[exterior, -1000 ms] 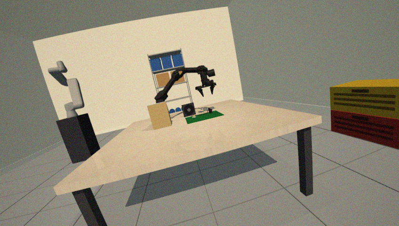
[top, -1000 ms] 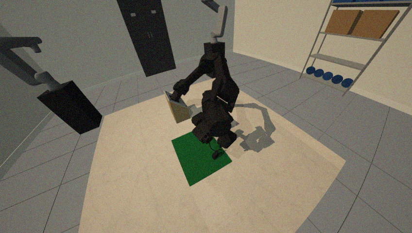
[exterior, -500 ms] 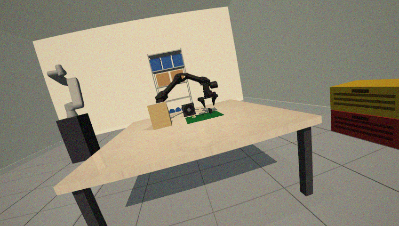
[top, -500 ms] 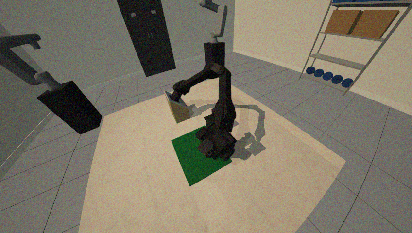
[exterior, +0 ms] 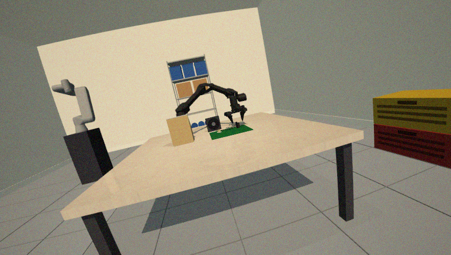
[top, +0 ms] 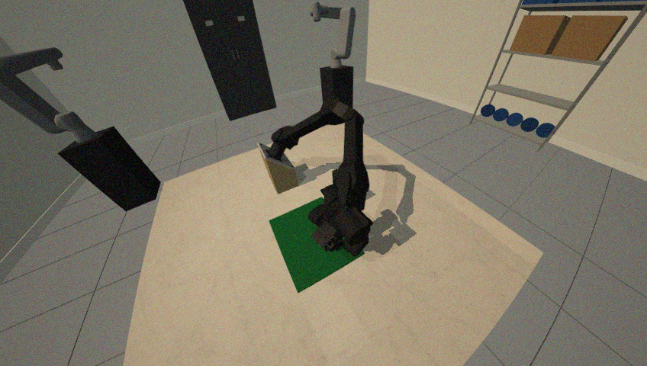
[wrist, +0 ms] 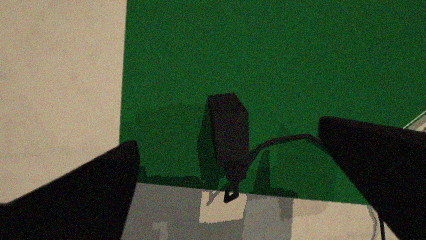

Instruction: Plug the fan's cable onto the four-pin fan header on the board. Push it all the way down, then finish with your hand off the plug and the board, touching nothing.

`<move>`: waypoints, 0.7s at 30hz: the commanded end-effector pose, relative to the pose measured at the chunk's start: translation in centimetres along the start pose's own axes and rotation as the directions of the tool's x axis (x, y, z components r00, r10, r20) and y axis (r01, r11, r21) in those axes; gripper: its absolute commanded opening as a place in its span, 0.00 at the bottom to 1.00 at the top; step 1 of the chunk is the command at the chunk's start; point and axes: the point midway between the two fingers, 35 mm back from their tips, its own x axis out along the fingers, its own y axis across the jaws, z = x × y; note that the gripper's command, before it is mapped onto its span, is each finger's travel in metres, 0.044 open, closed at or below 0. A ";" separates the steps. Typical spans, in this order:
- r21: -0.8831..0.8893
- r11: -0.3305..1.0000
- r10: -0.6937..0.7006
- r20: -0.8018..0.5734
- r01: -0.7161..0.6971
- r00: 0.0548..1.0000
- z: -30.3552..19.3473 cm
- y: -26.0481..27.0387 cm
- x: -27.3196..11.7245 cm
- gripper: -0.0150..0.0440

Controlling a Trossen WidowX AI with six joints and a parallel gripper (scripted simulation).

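The cable's black block-shaped plug [wrist: 232, 131] [exterior: 237, 125] stands on the green board [wrist: 285, 60] [exterior: 221, 135] [top: 292, 249]. Its thin dark cable [wrist: 282, 138] runs right in the wrist view, past the right finger. My gripper [wrist: 230, 137] [exterior: 237, 121] is open and empty. Its fingertips are low over the board, one on each side of the plug, with wide gaps in the wrist view. The small pale header [exterior: 218, 130] stands on the board, nearer the black fan [exterior: 213, 123]. The header is outside the wrist view and hidden by the arm in the top view.
A tan box-like block [exterior: 180, 130] [top: 281, 178] stands by the arm's base. The board lies on the pale table [exterior: 202, 161] [top: 217, 290]. Grey arms on dark pedestals, a shelf rack [top: 529, 94] and stacked yellow and red cabinets [exterior: 411, 115] stand around the table.
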 end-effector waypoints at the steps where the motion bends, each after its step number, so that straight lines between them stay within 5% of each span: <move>1: 0.011 1.000 -0.001 -0.005 0.001 1.000 0.2 -0.1 0.7 1.00; 21: 0.012 1.000 -0.001 -0.007 0.001 1.000 0.1 -0.2 3.6 1.00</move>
